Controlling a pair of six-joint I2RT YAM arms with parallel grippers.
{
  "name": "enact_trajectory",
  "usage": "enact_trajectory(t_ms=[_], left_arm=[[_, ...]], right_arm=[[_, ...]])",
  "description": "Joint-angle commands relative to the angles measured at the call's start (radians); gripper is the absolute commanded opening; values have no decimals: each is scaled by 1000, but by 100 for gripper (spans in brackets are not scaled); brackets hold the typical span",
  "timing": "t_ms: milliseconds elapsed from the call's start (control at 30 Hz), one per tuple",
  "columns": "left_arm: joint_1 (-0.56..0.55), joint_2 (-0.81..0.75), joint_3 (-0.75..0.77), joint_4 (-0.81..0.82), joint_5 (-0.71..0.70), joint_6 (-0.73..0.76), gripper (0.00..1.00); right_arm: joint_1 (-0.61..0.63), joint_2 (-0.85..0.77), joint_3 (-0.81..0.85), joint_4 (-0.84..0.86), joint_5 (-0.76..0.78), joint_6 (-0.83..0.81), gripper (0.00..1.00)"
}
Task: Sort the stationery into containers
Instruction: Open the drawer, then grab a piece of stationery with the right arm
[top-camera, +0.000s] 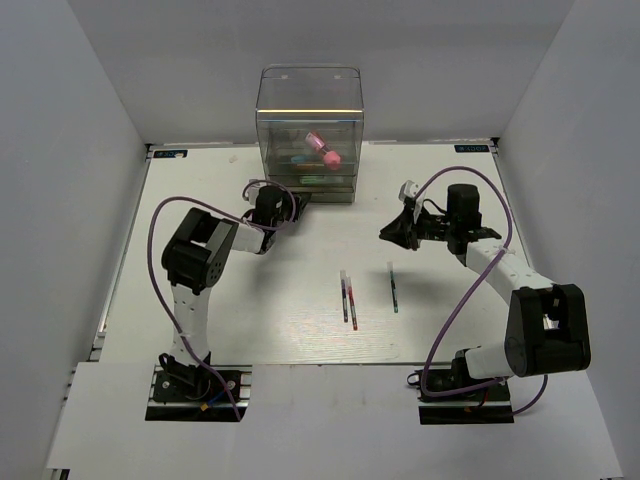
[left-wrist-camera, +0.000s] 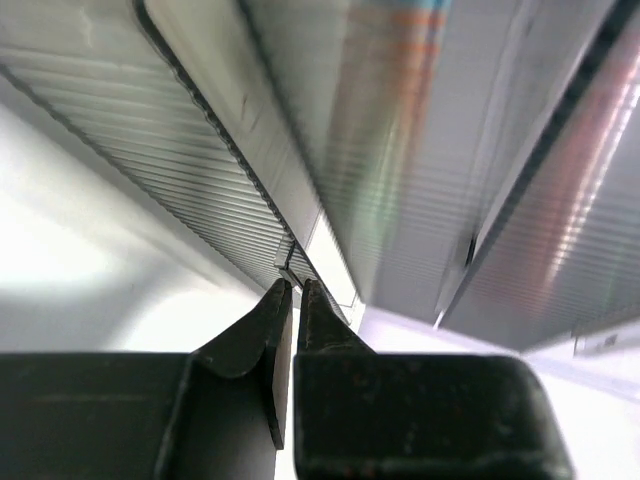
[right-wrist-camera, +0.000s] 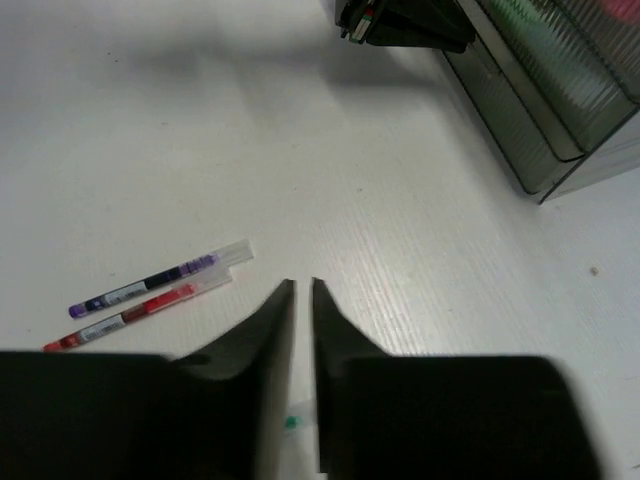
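Purple pen (right-wrist-camera: 160, 279), red pen (right-wrist-camera: 135, 313) and green pen (top-camera: 393, 288) lie on counter (top-camera: 250, 320), well in front of organiser (top-camera: 308, 130). Right tool (right-wrist-camera: 302, 285) front-right of organiser, slightly apart, empty. Left tool (left-wrist-camera: 291, 285) pressed together at organiser's drawer front. Pink cylinder (top-camera: 328, 152) inside organiser.

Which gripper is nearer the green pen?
Right. The right gripper is close by the green pen's far end; the left gripper is far off at the drawer organiser.

2 arms (top-camera: 195, 260): blk joints w/ white links, purple cables (top-camera: 150, 243), blk jaws.
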Motion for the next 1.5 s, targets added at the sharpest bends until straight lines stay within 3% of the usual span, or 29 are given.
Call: enact_trajectory(t_ms=[0,33,100,133,167,367,400,433,567,733,1000,1133,1167,1233,1267,1367,1400,1433,1467], left_arm=[[-20,-73,-61,-40,26,34,0],[-30,-91,-83,-40,26,34,0],[-40,-110,-118,-40,26,34,0],[-49,-119,-129,-40,26,34,0],[-59,-140,-141,-40,26,34,0],[-70,-179,-189,-52,7,34,1],[-70,-188,-189,-52,7,34,6],[-70,-188,-198,-52,18,34,18],[-70,-199,-198,-52,36,34,43],[-70,-237,-242,-52,46,46,54],[-79,-439,-342,-99,81,189,59],[-102,-547,-370,-213,90,406,59],[-125,-594,-341,-347,81,544,59],[-136,-630,-313,-466,56,672,59],[-161,-668,-304,-562,40,760,59],[-187,-729,-304,-693,-31,894,59],[-202,-760,-304,-724,-78,922,63],[-211,-771,-281,-754,-106,950,63],[-222,-771,-281,-788,-129,988,63]], right_arm=[[-4,-18,11,-55,-17,-22,25],[-7,-9,22,-68,-19,-26,46],[-2,19,62,-179,-23,-49,64],[-7,36,82,-199,-13,-51,86],[-4,47,93,-262,-11,-51,90],[-4,116,120,-341,62,-57,90],[-2,117,114,-341,70,-57,90],[-1,117,117,-347,90,-55,90],[-4,111,108,-332,145,-42,90],[2,88,79,-290,200,3,90],[4,116,99,-462,156,-158,90],[5,110,88,-480,187,-167,90],[10,105,85,-473,199,-161,90],[30,59,62,-438,217,-155,81],[19,42,53,-425,257,-151,68],[36,-44,-8,-274,367,-95,46],[42,-79,-24,-243,422,-70,38],[45,-102,-54,-145,491,-7,38],[42,-98,-68,-123,516,35,44]])
